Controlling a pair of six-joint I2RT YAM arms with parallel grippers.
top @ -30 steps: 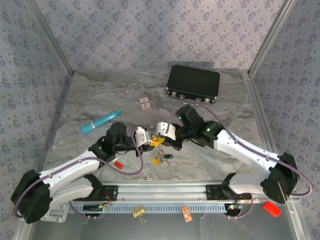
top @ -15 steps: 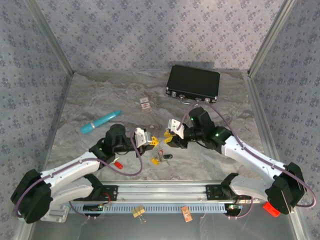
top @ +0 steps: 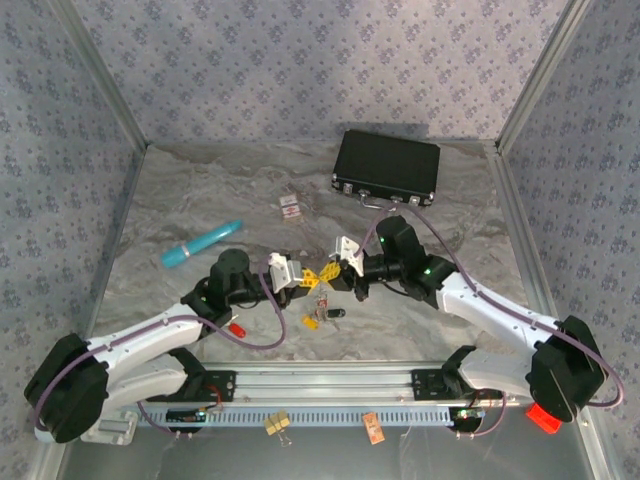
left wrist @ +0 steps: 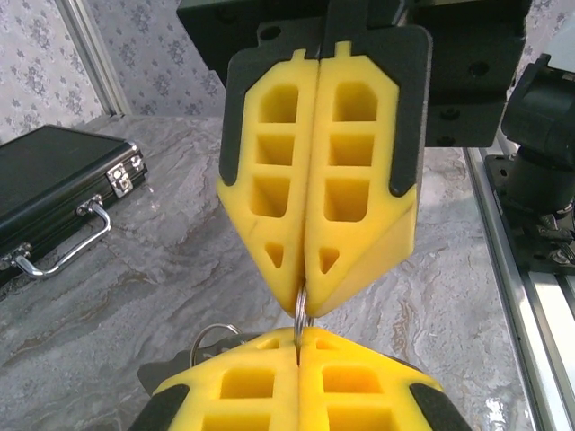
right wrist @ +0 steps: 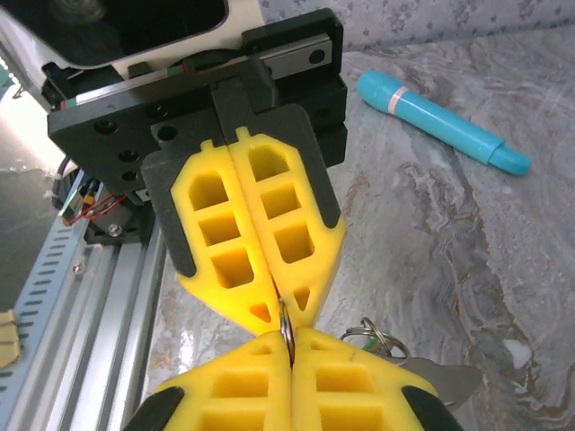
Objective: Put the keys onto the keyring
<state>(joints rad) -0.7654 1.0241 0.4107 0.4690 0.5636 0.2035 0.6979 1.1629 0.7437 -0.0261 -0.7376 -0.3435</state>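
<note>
Keyring: thin metal loop, edge-on, pinched btwn both sets of fingers near worktop centre. L gripper: fingers together, clamped on keyring. R gripper: same, fingers together on keyring, tip to tip w/ L's, coming in from 3 o'clock. Keys: small yellow + black cluster at 6 o'clock of the grip point, near it; red key at 8 o'clock, beside L arm. Further out: cylinder at 9-10 o'clock, card at 11, case at 1, its handle facing the arms.
</note>
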